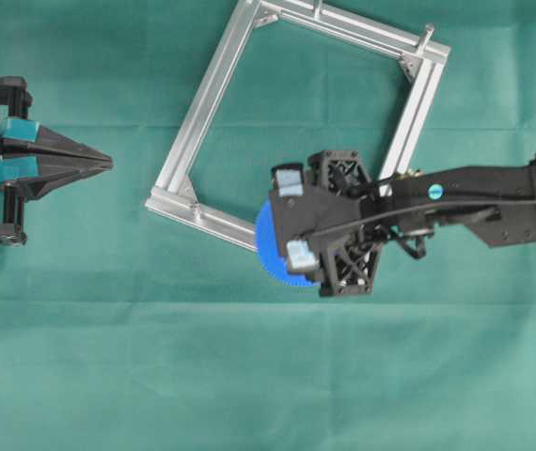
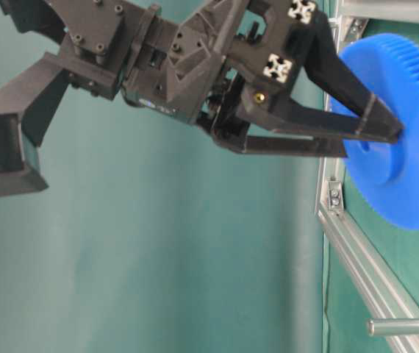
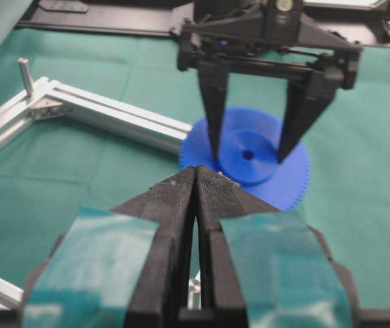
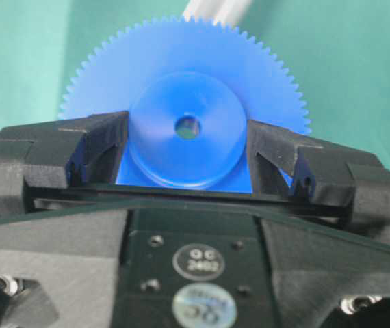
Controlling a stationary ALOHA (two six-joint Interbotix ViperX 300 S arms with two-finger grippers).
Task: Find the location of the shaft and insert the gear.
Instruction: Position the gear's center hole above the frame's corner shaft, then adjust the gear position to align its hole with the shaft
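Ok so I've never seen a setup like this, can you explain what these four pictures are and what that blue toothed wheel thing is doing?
These show two robot arms at a table covered in green cloth, each ending in a two-fingered gripper. One picture looks straight down, one looks from table height, and two come from cameras mounted on the arms' wrists. The right gripper is closed on the raised hub of a blue gear, one finger on each side. The left gripper sits off to the side, shut and empty. Lying on the cloth is a square aluminium frame, with a bare peg standing at one corner. The gear is by the frame's lower corner.
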